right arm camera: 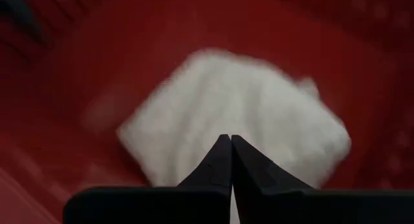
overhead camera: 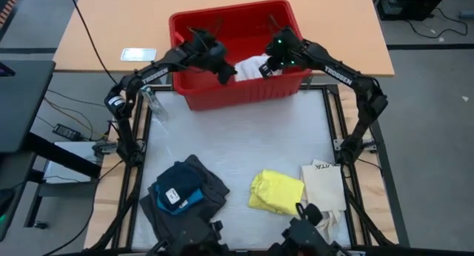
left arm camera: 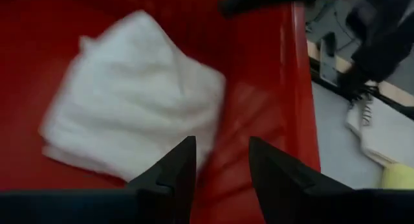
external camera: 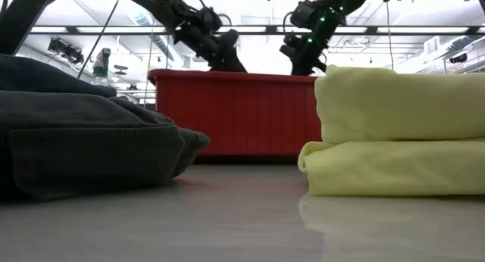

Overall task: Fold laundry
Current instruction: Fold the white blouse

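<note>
Down in the red plastic bin (overhead camera: 222, 97) lies the white cloth (overhead camera: 252, 66), a soft, crumpled piece with rounded, rumpled edges, bunched toward the bin's right half against the smooth red floor. Both arms are leaning in over it. The left claw (left arm camera: 220, 169) hangs just above the cloth's edge, its two dark tapered fingers (left arm camera: 174, 172) parted with a clear gap and nothing between them. The right claw (right arm camera: 231, 162) points straight at the middle of the white cloth, its wedge-shaped fingers pressed tight together into one sharp tip, pinching nothing that shows.

Out on the pale, glossy surface (overhead camera: 244, 145) the rest of the laundry sits near the front edge. On the left, the dark grey shorts (overhead camera: 204, 183) form a thick, heavy heap with stitched seams, and a navy piece (overhead camera: 172, 183) with a bright blue piece (overhead camera: 194, 200) lies folded on top of them. Well apart, in the middle, the yellow cloth (overhead camera: 275, 191) is folded into a plump, soft-edged bundle of two layers. Just beside it on the right lies the flat cream tote bag (overhead camera: 323, 186), thin and rectangular, with small dark lettering near its top edge.
</note>
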